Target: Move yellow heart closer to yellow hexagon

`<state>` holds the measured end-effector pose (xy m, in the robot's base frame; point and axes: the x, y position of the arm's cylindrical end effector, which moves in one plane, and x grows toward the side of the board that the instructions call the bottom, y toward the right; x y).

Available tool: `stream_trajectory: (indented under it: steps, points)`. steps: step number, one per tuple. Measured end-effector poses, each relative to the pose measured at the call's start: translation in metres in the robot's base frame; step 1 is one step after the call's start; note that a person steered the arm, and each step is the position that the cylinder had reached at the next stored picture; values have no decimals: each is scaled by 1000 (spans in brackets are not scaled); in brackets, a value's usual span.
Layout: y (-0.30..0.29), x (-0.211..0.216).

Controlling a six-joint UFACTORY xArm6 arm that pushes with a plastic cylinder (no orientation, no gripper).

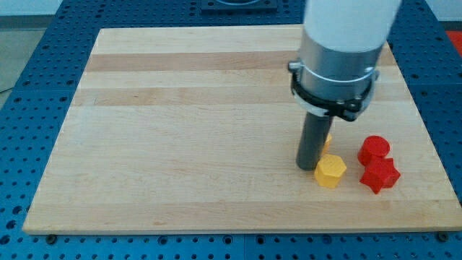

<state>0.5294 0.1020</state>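
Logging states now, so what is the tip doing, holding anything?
My tip: no gripper, holds nothing; it sits just left of the yellow hexagon, with the yellow heart mostly hidden behind the rod.

A pale wooden board (180, 130) with lengthwise grain bands fills most of the frame. Around it on every side shows the blue table (29, 50), dotted with regular rows of small dark holes. Lighting is even and bright.
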Motion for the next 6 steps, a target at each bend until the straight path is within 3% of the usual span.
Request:
stream_trajectory:
  steps: [1, 2, 3, 4, 6]
  points:
    - [-29, -2]
    - [-63, -31]
    - [-65, -77]
    - [-32, -97]
    - [-12, -75]
